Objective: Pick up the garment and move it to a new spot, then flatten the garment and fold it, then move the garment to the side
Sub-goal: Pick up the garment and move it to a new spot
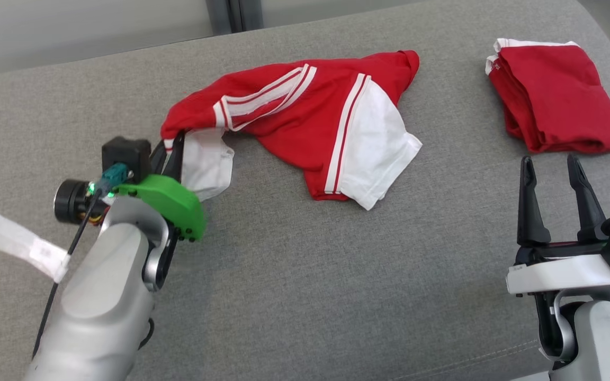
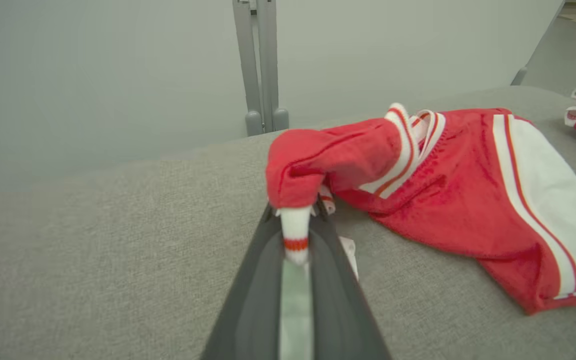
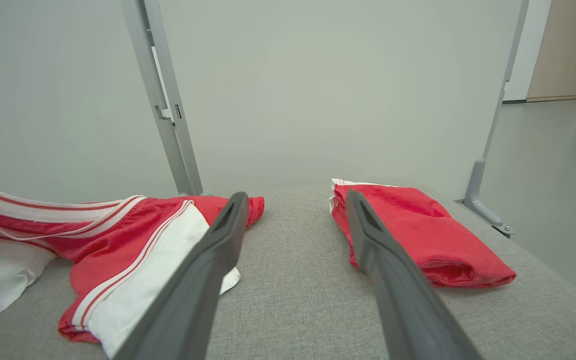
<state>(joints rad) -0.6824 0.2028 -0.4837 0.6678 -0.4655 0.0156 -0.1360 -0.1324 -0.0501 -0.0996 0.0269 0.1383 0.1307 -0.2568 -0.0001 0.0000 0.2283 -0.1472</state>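
Note:
The garment (image 1: 305, 114) is a red shirt with white sleeves and white stripes, lying crumpled in the middle of the grey cushion. My left gripper (image 1: 171, 151) is shut on its left end, lifting the fabric there so the white sleeve hangs below. In the left wrist view the striped hem of the garment (image 2: 448, 200) is pinched between the tips of the left gripper (image 2: 295, 220). My right gripper (image 1: 551, 172) stands open at the lower right, holding nothing. In the right wrist view the right gripper (image 3: 295, 205) points between the garment (image 3: 118, 245) and a folded pile.
A folded red garment (image 1: 554, 103) lies at the far right of the grey cushion (image 1: 284, 286), also the folded pile (image 3: 418, 235) in the right wrist view. A white tag (image 1: 21, 244) hangs off my left arm. A grey post (image 2: 263, 65) stands behind the cushion.

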